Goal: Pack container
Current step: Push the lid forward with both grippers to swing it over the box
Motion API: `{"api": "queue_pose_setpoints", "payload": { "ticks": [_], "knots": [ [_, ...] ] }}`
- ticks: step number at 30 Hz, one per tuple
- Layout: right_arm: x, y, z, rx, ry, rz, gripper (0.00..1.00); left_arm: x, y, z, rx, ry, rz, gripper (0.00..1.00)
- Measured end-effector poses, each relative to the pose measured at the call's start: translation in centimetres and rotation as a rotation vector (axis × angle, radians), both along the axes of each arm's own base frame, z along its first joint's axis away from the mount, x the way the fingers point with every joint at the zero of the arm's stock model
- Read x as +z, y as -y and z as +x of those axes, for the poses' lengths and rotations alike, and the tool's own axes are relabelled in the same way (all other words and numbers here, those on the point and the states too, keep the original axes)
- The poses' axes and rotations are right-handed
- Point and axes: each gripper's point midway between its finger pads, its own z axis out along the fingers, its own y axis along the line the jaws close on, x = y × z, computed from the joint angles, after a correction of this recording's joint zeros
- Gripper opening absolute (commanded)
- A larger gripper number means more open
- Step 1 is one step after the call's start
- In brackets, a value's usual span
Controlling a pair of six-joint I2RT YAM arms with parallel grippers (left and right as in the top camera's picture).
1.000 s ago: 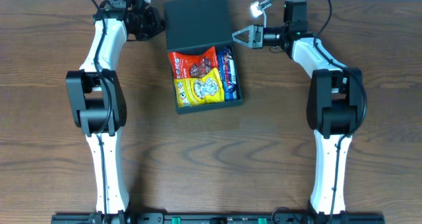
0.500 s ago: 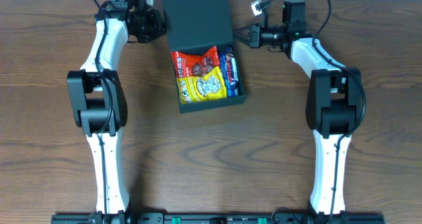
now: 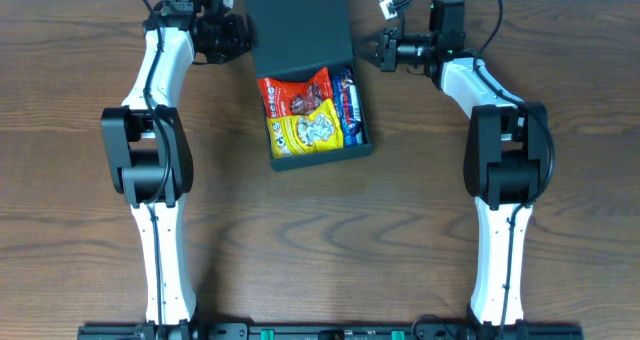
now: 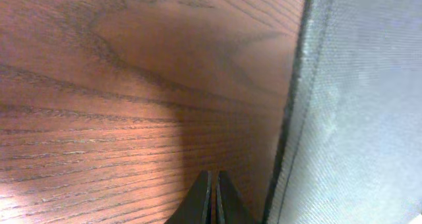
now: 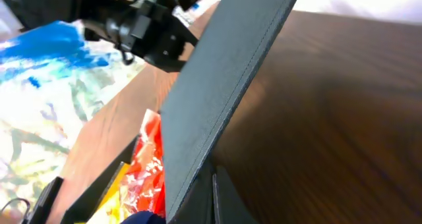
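Lid up, edges cropping

From overhead the box lid (image 3: 300, 25) stands open behind the snack packs (image 3: 305, 115), whose print is too small to read. In the right wrist view the lid runs off the top, and the right gripper (image 5: 215, 191) shows only a dark tip.

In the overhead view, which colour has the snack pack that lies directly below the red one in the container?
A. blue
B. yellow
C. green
B: the yellow pack lies just below the red pack inside the container; the blue pack is at their right.
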Motion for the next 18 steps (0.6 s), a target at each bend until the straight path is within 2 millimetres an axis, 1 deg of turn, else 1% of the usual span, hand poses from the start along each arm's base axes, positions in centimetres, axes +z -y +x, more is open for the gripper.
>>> {"api": "queue_pose_setpoints", "payload": {
  "ticks": [3, 8, 13, 18],
  "knots": [
    [0.4, -0.1, -0.1, 0.014, 0.016, 0.012, 0.01, 0.2, 0.0, 0.0, 0.000, 0.004, 0.000, 0.06],
    [0.3, 0.0, -0.1, 0.009, -0.010, 0.014, 0.02, 0.5, 0.6, 0.5, -0.010, 0.035, -0.003, 0.06],
    [-0.6, 0.1, -0.2, -0.012, -0.081, -0.003, 0.01, 1.1, 1.7, 1.0, -0.031, 0.077, -0.012, 0.06],
    [-1.6, 0.4, 0.5, -0.072, -0.109, -0.043, 0.01, 1.5, 2.5, 1.0, -0.050, 0.090, -0.033, 0.06]
  ]
}}
